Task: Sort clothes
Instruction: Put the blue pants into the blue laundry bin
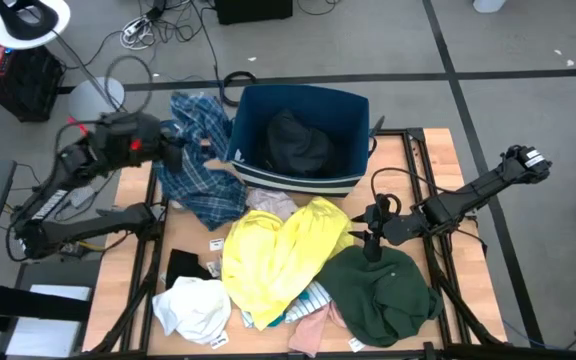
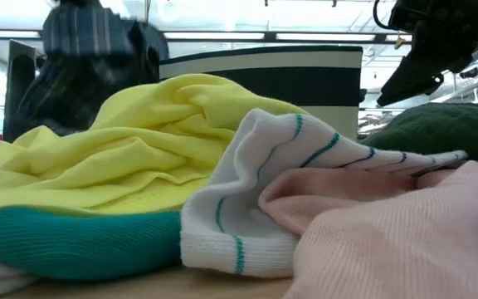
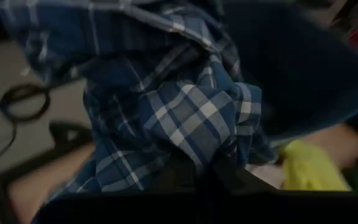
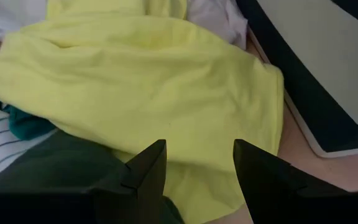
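Blue plaid shirt [image 1: 196, 160], one piece, hangs from the left gripper [image 1: 173, 148] at about ten o'clock on the table [image 1: 128, 255]. Its cloth drapes down just beside the dark blue bin's [image 1: 353, 105] left wall. The jaws are closed tight on the plaid fabric; in the left wrist view the cloth is bunched right at the fingers.

One bin stands at twelve o'clock, and one black garment [image 1: 298, 145] lies inside it.

On the table I count one yellow garment [image 1: 283, 250] in the centre, and one dark green garment [image 1: 383, 290] at about five o'clock, touching the yellow one. One white garment [image 1: 193, 305] is at about seven o'clock, with one small black piece [image 1: 186, 267] just beside it. One striped white piece [image 2: 305, 166], one pink piece [image 2: 405, 232] and one teal piece [image 2: 73, 241] lie at six o'clock, partly under the yellow garment.

The right gripper [image 1: 370, 238] is at about three o'clock, over the border between the yellow and the dark green garments. Its two fingers [image 4: 145, 174] stand wide apart and hold nothing. Whether they touch the cloth, I cannot tell.
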Tool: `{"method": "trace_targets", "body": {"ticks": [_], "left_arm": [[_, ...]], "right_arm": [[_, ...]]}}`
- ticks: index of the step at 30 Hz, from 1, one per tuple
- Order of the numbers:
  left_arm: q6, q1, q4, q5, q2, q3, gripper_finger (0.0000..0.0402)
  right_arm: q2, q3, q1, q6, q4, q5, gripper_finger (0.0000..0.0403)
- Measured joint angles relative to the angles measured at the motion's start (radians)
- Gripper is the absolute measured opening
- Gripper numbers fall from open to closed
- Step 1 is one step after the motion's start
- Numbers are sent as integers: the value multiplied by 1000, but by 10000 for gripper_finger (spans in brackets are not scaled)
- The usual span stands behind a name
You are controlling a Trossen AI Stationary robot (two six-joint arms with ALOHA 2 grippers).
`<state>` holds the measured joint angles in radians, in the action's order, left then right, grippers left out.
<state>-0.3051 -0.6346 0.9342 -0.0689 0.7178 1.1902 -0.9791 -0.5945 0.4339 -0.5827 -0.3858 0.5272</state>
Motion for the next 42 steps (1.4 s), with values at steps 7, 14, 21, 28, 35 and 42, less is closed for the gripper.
{"method": "trace_targets", "body": {"ticks": [7,14,21,28,35,42], "left_arm": [[42,24,-143,1,138,239,6],[114,89,-242,32,421,471,6],[174,149,-309,93,725,747,6],[229,199,-304,120,962,900,7],[251,198,-169,119,1121,900,12],[249,198,-20,120,1246,900,17]], "right_arm": [[0,0,0,0,1,0,187],[0,0,0,0,1,1,187],[0,0,0,1,2,1,187],[0,0,0,2,2,1,187],[0,0,0,2,2,1,187],[0,0,0,2,2,2,187]]}}
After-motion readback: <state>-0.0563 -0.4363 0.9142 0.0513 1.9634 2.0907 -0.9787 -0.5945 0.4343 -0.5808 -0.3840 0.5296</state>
